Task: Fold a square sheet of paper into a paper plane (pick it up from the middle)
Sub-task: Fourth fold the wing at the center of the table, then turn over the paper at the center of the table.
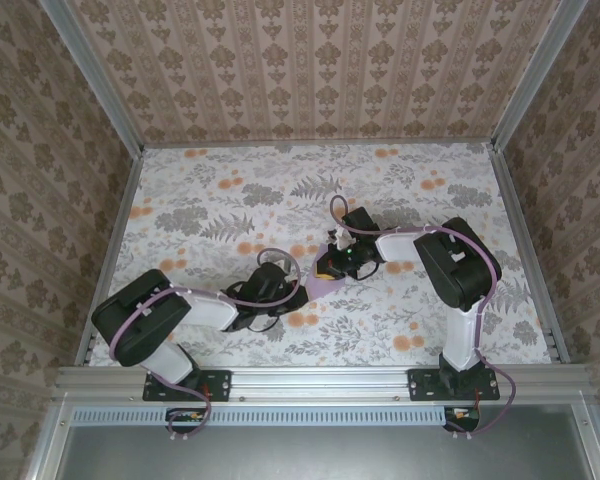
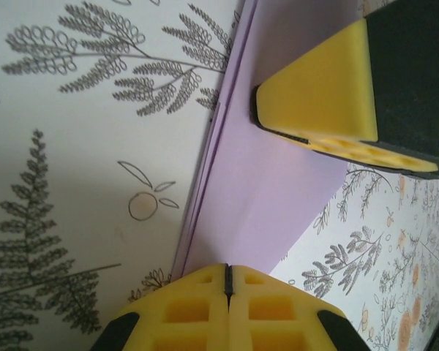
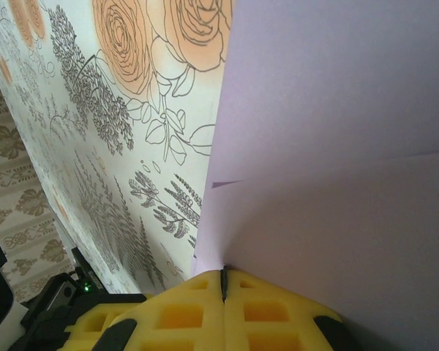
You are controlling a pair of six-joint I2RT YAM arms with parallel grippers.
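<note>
Where closed left fingers [image 2: 183,311] end, paper [image 2: 271,190] begins.

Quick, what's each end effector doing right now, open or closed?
Left end effector: closed, tips at the paper edge; a grip cannot be told.
Right end effector: closed, tips on the paper.

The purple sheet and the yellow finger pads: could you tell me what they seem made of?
The purple sheet looks like thin matte paper: crisp creases, layered edges. The yellow finger pads look like matte foam or soft rubber, with moulded square pockets.
</note>
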